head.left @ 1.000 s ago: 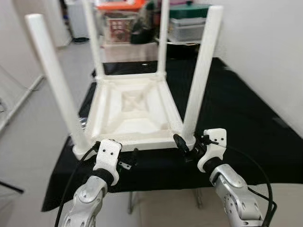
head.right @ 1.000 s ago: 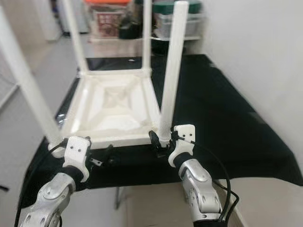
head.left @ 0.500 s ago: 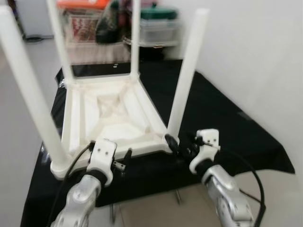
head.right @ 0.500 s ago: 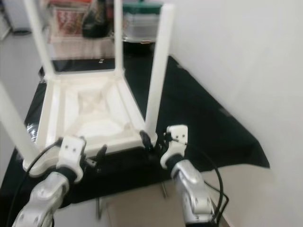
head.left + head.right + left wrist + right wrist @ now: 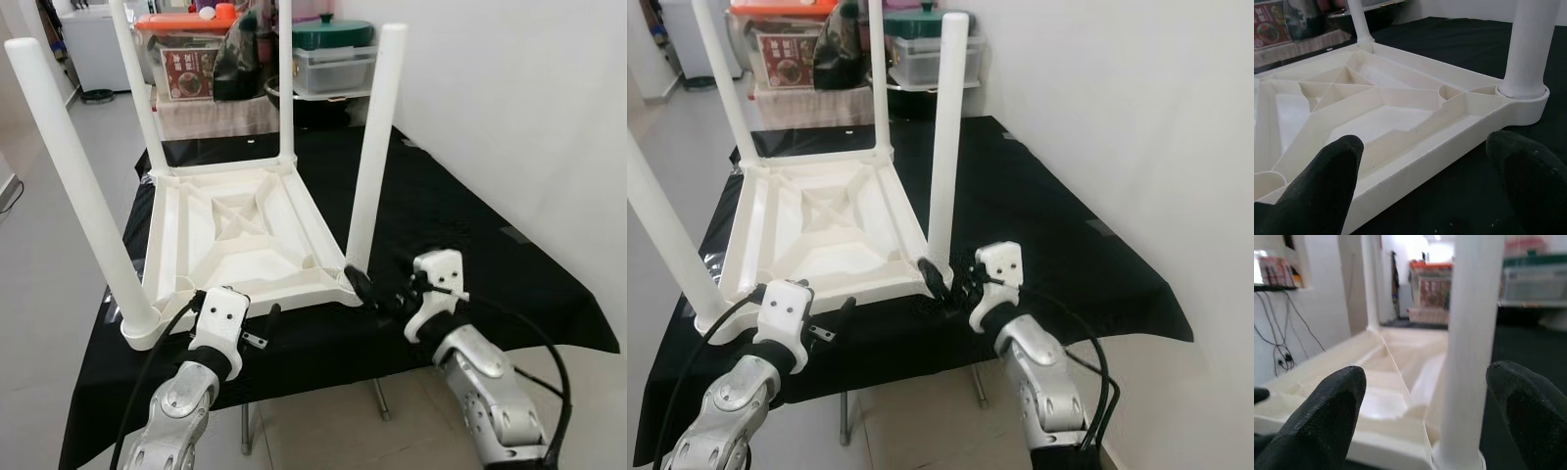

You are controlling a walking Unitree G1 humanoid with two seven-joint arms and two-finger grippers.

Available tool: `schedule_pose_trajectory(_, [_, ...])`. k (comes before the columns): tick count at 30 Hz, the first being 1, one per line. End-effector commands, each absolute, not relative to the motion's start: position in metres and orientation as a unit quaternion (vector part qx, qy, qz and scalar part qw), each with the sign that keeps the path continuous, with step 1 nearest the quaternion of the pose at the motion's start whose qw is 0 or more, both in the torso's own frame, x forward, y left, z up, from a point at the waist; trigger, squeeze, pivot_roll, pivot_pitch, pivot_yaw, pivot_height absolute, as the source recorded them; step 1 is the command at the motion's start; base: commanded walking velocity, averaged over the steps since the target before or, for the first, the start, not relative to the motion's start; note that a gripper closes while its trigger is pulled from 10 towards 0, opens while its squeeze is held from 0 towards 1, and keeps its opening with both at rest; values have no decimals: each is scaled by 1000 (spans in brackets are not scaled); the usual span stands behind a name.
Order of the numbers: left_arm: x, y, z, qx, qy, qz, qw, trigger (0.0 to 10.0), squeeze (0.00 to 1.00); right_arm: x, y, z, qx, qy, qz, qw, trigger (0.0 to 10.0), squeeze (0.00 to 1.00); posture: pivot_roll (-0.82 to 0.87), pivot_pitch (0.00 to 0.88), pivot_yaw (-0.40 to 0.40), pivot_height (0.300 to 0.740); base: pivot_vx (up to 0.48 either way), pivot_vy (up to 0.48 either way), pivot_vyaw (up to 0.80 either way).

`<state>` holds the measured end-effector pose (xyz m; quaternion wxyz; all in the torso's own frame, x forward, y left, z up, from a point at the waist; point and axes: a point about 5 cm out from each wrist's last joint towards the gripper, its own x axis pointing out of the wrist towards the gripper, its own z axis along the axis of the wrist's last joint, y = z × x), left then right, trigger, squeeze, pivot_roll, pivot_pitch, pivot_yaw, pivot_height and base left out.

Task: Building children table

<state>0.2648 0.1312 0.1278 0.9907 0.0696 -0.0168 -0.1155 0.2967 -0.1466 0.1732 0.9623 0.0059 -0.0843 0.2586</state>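
So the setup was a table covered with a black cloth point(image 5: 470, 225), pushed up against a plain white wall point(image 5: 519, 108) on the robot's right, with pale grey floor point(image 5: 49, 235) running off to the left. At the far end there was a bunch of household clutter: a clear storage box with an orange lid point(image 5: 186, 54), a dark bag point(image 5: 240, 59) next to it, and a clear bin with a green lid point(image 5: 333, 49). The children's table point(image 5: 240, 235) was lying upside down on the cloth, all white plastic, its underside facing up so you could see the moulded ribs crossing in an X in the middle. All four round legs point(image 5: 377, 147) were stuck in at the corners and pointing up, the near ones looking much thicker than the far ones. It sat toward the left half of the cloth, with its near-left corner right at the cloth's edge. The left gripper point(image 5: 260, 333) was just in front of the near edge of the tabletop, fingers point(image 5: 1322, 181) spread apart and holding nothing, from what the wrist view showed. The right gripper point(image 5: 377, 294) was at the near-right corner, fingers point(image 5: 1327, 411) also apart with the near-right leg standing in the gap between them, but not clamped on it.
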Motion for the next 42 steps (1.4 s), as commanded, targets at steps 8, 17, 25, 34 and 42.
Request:
schedule_pose_trajectory(8, [266,134,129,79,-23,-104,991,10000,0,305,-150,228,-56,-164,297,939,10000,0,-56,0,-20,740,0,0,0])
schedule_pose_trajectory(17, [267,134,130,77,-24,-102,992,10000,0,316,-161,285,-535,-194,300,766,10000,0,-68,11,-10,740,0,0,0])
schedule_pose_trajectory(25, [269,131,131,72,-25,-100,992,10000,0,332,-164,324,-673,-176,274,664,10000,0,-79,9,-30,740,0,0,0])
schedule_pose_trajectory(34, [269,129,132,68,-29,-93,993,10000,0,333,-148,349,-505,-256,282,775,10000,0,-57,10,-47,740,0,0,0])
schedule_pose_trajectory(42, [268,130,132,69,-29,-94,993,10000,0,337,-157,361,-363,-296,228,854,10000,0,-58,13,-39,740,0,0,0])
